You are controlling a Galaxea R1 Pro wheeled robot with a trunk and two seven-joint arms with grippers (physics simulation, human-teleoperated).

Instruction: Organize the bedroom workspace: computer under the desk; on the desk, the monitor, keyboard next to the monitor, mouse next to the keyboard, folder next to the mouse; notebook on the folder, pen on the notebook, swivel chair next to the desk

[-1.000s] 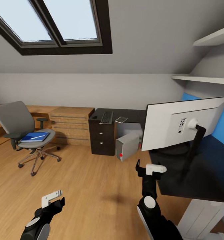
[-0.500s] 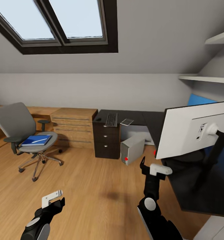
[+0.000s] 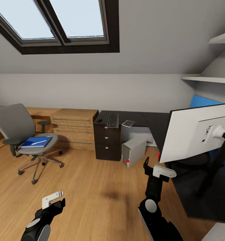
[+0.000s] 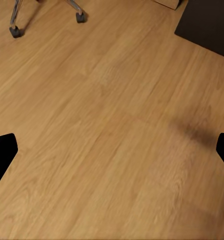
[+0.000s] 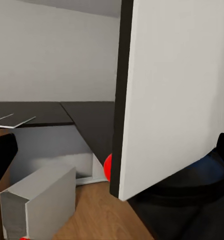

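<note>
Since the earlier frame your view has swung left, sliding the monitor (image 3: 201, 134) toward the right edge; it stands on the surface (image 3: 159, 122), back toward you. Centre frame, the computer (image 3: 134, 150) sits beneath. Your right tool (image 3: 155, 169) hovers nearby, released, ready to reach; the left tool (image 3: 53, 199) idles released.
</note>
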